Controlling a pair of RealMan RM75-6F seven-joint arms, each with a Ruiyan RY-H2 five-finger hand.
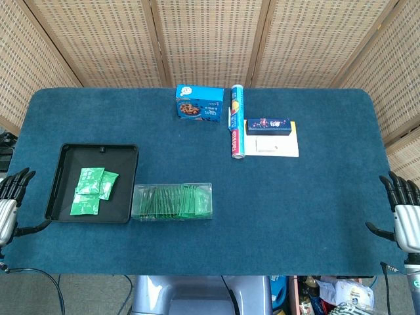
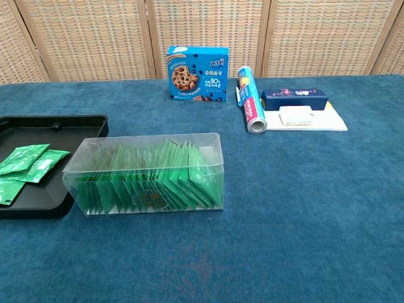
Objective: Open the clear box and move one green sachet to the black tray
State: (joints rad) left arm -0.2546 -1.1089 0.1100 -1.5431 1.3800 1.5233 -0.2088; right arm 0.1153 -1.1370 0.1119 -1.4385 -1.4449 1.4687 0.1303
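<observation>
From the head view, a table covered in dark blue cloth (image 1: 295, 216) carries everything. The black tray (image 1: 62, 167) sits near the table's left edge, toward the front, with several green sachets (image 1: 92, 190) lying flat and overlapping inside it. Just beside the tray's right wall stands the clear box (image 1: 172, 201), filled with a row of upright green sachets; whether its lid is open cannot be told from here. Along the back edge, near the middle, a blue cookie box (image 1: 199, 104) stands upright. To its right a roll of wrap (image 1: 237, 121) lies lengthwise, and just beside that a dark blue carton (image 1: 268, 125) rests on a white card (image 1: 279, 146). The left hand (image 1: 12, 197) hangs off the table's left edge near the front corner, fingers spread and holding nothing. The right hand (image 1: 403, 207) hangs off the right edge near the front corner, likewise spread and holding nothing.

From the chest view, neither hand shows. The clear box (image 2: 148, 173) lies on the cloth (image 2: 303, 214) with its sachets (image 2: 158, 180) leaning in a packed row, lid seemingly closed on top. The black tray (image 2: 76, 126) touches or nearly touches its left end, with loose green sachets (image 2: 28, 161) inside. At the back edge stand the cookie box (image 2: 197, 73), the roll (image 2: 250, 100), the dark carton (image 2: 295, 98) and the white card (image 2: 325, 120).
</observation>
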